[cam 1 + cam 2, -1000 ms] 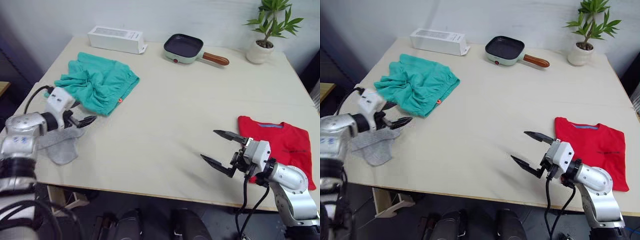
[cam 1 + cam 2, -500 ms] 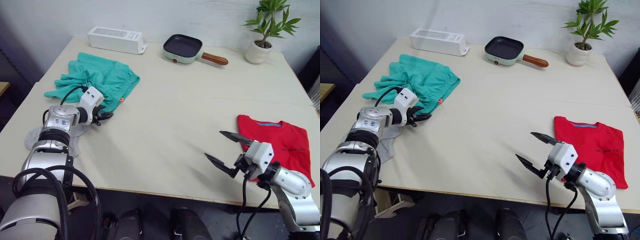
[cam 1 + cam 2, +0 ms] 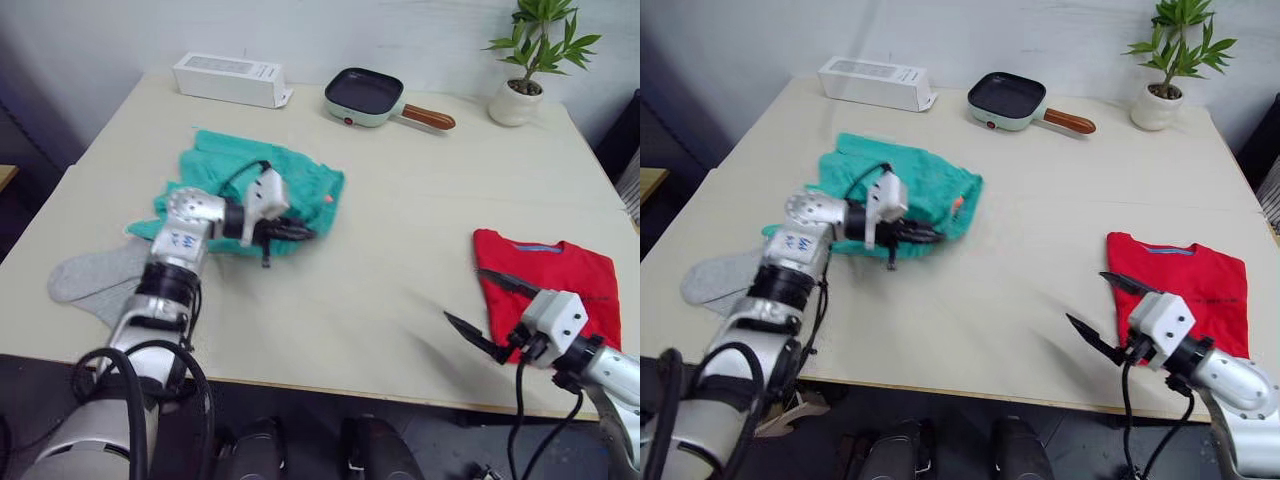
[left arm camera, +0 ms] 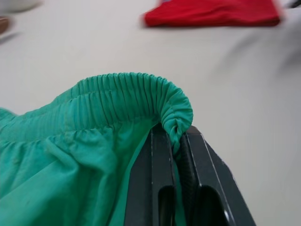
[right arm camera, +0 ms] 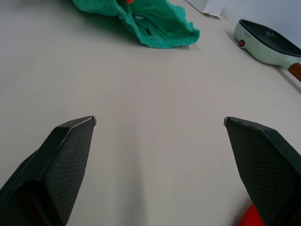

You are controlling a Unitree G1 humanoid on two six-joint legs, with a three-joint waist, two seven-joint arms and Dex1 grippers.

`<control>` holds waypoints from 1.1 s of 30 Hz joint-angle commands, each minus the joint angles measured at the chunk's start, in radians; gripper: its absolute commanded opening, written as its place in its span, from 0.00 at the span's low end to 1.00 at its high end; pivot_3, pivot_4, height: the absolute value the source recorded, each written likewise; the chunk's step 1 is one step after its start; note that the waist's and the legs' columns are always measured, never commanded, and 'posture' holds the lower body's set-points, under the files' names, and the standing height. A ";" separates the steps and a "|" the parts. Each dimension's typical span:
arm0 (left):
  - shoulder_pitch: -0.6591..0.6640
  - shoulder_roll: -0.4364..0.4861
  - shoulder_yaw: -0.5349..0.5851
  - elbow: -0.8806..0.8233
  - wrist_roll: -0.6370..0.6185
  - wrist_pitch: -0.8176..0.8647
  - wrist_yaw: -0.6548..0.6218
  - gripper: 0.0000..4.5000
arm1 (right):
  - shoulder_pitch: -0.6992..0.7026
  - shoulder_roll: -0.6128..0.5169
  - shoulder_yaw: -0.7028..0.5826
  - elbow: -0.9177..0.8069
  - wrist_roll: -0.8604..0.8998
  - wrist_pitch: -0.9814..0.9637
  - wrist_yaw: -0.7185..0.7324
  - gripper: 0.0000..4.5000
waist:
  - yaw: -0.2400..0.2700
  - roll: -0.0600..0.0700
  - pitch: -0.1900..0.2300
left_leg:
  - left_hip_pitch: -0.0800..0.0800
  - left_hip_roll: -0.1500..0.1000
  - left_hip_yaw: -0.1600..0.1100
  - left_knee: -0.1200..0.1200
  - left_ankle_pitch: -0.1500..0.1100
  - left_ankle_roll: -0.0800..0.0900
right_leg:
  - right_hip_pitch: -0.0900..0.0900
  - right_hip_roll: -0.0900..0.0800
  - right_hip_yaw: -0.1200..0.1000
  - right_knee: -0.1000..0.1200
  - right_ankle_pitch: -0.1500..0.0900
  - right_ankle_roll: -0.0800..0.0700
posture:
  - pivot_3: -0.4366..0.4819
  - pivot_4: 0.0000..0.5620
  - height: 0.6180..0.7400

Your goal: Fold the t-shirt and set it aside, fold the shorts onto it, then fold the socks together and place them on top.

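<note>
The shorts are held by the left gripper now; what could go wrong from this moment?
The left gripper pinches only a small fold of the shorts at the waistband, so the fabric could slip out. The shorts are bunched, so they may fold unevenly. The open right gripper hangs beside the t-shirt and might disturb it.

Silver arms, white wrist blocks, black cables, seemingly textured black fingers (image 5: 66, 155).

Left pincer (image 3: 930, 237) apparently clamped on teal shorts (image 3: 923, 187), right pincer (image 3: 1108, 310) spread beside red t-shirt (image 3: 1185, 287)
</note>
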 commanded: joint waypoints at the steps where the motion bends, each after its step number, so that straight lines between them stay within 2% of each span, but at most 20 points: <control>1: 0.044 -0.054 -0.049 -0.267 -0.068 0.133 0.015 0.01 | 0.027 -0.016 -0.058 -0.016 0.026 0.003 0.009 1.00 | 0.001 0.000 0.000 | 0.000 0.001 0.000 0.001 0.000 0.000 | 0.000 0.001 0.002 0.000 0.000 0.000 | 0.48 0.27 1.00; 5: 0.122 -0.134 -0.122 -0.368 -0.038 0.220 0.109 0.01 | 0.076 -0.005 -0.066 -0.032 0.026 0.005 0.014 1.00 | 0.004 0.002 -0.001 | 0.002 0.000 -0.001 0.001 0.000 0.000 | 0.002 0.001 0.004 0.001 0.000 0.000 | 0.48 0.27 1.00; 9: 0.184 -0.201 -0.105 -0.422 -0.072 0.267 0.214 0.26 | 0.113 -0.004 -0.040 -0.058 0.046 0.039 0.030 1.00 | -0.001 0.002 -0.001 | 0.002 0.001 -0.001 0.001 0.000 0.000 | 0.001 0.000 0.005 0.001 0.000 0.000 | 0.48 0.27 1.00; 12: 0.275 -0.104 -0.128 -0.430 -0.023 0.136 0.169 0.47 | 0.116 -0.016 -0.011 -0.085 0.020 0.028 0.047 1.00 | -0.015 0.003 -0.001 | 0.003 0.003 -0.001 0.001 0.000 -0.001 | 0.002 0.000 0.005 0.001 0.000 -0.001 | 0.48 0.27 1.00; 14: 0.328 -0.056 -0.072 -0.443 -0.095 0.118 0.115 0.60 | 0.104 -0.010 -0.008 -0.102 0.017 0.038 0.029 1.00 | -0.024 0.003 -0.002 | 0.003 0.004 -0.001 0.000 0.001 -0.002 | 0.002 0.000 0.005 0.001 0.000 -0.001 | 0.48 0.27 1.00; 16: 0.362 -0.009 0.008 -0.433 -0.136 -0.034 0.088 0.75 | 0.079 -0.034 0.015 -0.110 -0.009 0.027 0.046 1.00 | -0.023 0.003 -0.002 | 0.004 0.005 -0.001 -0.001 0.001 -0.003 | 0.001 0.000 0.005 0.002 0.000 -0.002 | 0.48 0.27 1.00; 18: 0.383 0.038 0.088 -0.418 -0.152 -0.137 0.100 0.75 | 0.035 -0.055 0.048 -0.118 -0.031 0.026 0.064 1.00 | -0.021 0.003 -0.002 | 0.004 0.007 -0.001 -0.001 0.001 -0.003 | 0.001 0.000 0.005 0.002 0.000 -0.003 | 0.48 0.27 1.00; 21: 0.416 0.126 0.158 -0.370 -0.145 -0.199 0.111 0.75 | -0.038 -0.062 0.118 -0.135 -0.036 0.057 0.074 1.00 | -0.019 0.004 -0.002 | 0.004 0.007 -0.002 -0.001 -0.001 0.001 | 0.002 -0.001 0.004 0.002 0.000 -0.004 | 0.48 0.27 1.00; 26: 0.546 0.332 0.218 -0.242 -0.078 -0.405 0.059 0.75 | -0.208 0.013 0.361 -0.112 -0.115 0.137 0.060 1.00 | -0.027 0.004 -0.002 | 0.004 0.009 -0.001 -0.002 -0.003 -0.001 | 0.000 -0.001 0.004 0.001 -0.001 -0.005 | 0.48 0.27 1.00; 28: 0.572 0.381 0.230 -0.182 -0.056 -0.486 0.073 0.75 | -0.271 0.048 0.436 -0.073 -0.187 0.148 0.035 1.00 | -0.023 0.004 -0.002 | 0.003 0.011 -0.001 -0.002 -0.003 -0.002 | -0.001 -0.001 0.003 0.001 -0.001 -0.006 | 0.48 0.27 1.00; 33: 0.557 0.423 0.222 -0.057 0.004 -0.588 0.141 0.75 | -0.371 0.094 0.501 0.037 -0.332 0.131 -0.054 1.00 | -0.010 0.003 -0.002 | 0.001 0.007 -0.001 -0.001 -0.007 0.004 | -0.002 -0.007 0.000 0.002 -0.001 -0.006 | 0.48 0.27 1.00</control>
